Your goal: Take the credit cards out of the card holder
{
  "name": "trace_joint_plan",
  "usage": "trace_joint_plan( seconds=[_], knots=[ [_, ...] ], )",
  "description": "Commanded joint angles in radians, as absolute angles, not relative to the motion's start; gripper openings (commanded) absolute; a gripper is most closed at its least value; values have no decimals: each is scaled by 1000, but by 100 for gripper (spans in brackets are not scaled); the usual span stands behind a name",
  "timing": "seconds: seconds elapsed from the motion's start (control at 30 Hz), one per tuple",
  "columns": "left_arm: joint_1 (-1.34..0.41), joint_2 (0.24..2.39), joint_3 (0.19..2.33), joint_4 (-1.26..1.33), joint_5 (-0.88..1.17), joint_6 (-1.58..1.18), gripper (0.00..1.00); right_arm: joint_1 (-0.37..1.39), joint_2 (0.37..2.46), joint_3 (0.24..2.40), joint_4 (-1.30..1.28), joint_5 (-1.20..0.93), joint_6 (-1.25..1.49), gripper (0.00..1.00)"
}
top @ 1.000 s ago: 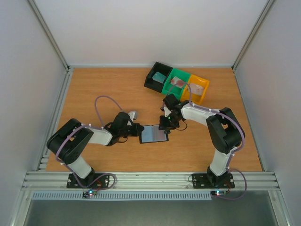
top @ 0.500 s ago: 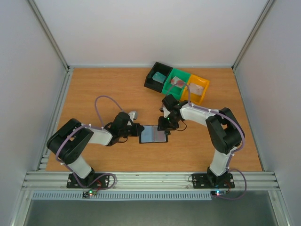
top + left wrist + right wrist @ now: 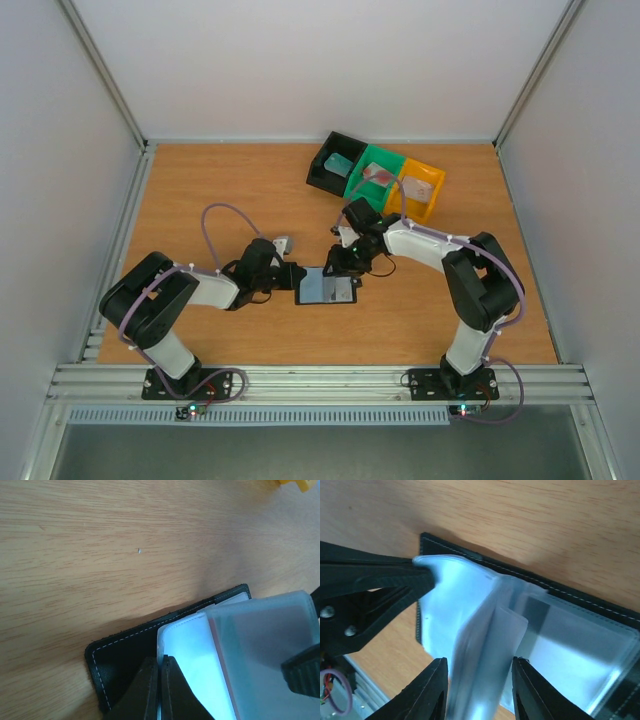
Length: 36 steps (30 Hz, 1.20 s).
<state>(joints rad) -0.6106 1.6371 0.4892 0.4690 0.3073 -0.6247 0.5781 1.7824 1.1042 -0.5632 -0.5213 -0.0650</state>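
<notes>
Left end effector (image 3: 161, 662): jaws together, clamped on a pale pocket leaf (image 3: 192, 650) of the card holder (image 3: 120, 655). Right end effector (image 3: 479, 662): jaws apart, straddling the holder's raised leaves (image 3: 487, 625). Card holder lies open on the counter (image 3: 200, 200).

counter (image 3: 230, 190): orange-brown wood grain. card holder (image 3: 327, 287): black cover, pale stitch line along the edge, pockets translucent pale blue-grey. black tray (image 3: 318, 172) has the teal card (image 3: 340, 162), green tray (image 3: 357, 186) the pinkish card (image 3: 377, 172), orange tray (image 3: 432, 185) the whitish card (image 3: 418, 186). left arm (image 3: 200, 290) and right arm (image 3: 425, 240): white shells, black joints. cable (image 3: 212, 214): purple.
</notes>
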Motion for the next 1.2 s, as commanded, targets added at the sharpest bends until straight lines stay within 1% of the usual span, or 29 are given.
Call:
trace_joint_plan(
  seconds=[0.0, 0.1, 0.23, 0.47, 0.53, 0.63, 0.67, 0.87, 0.9, 1.0, 1.07, 1.13, 1.17],
  knots=[
    [-617, 1643, 480, 530, 301, -626, 0, 591, 1741, 1113, -524, -584, -67, 34],
    [-617, 1642, 479, 529, 299, -626, 0, 591, 1750, 1106, -514, -581, -66, 32],
    [-617, 1637, 477, 530, 296, -627, 0, 591, 1770, 1098, -495, -582, -56, 25],
    [-617, 1634, 475, 531, 293, -625, 0, 592, 1765, 1067, -413, -675, -52, 20],
    [-616, 1634, 474, 532, 293, -624, 0, 591, 1765, 1048, -391, -695, -57, 16],
    [-617, 1631, 471, 535, 292, -624, 0, 584, 1772, 1027, -391, -692, -67, 4],
    [-617, 1630, 471, 536, 292, -624, 0, 581, 1774, 1022, -393, -687, -66, 2],
    [-617, 1617, 457, 569, 309, -619, 1, 558, 1743, 1012, -403, -678, -67, 1],
    [-616, 1609, 453, 579, 318, -614, 7, 554, 1731, 1016, -416, -664, -75, 1],
    [-617, 1574, 440, 594, 328, -602, 33, 529, 1689, 1018, -459, -627, -89, 1],
    [-615, 1541, 432, 597, 346, -580, 49, 507, 1648, 1008, -476, -606, -92, 1],
    [-612, 1495, 418, 608, 376, -557, 64, 493, 1602, 999, -496, -582, -100, 1],
    [-610, 1471, 410, 614, 394, -548, 69, 490, 1581, 997, -502, -576, -102, 1]
  ],
)
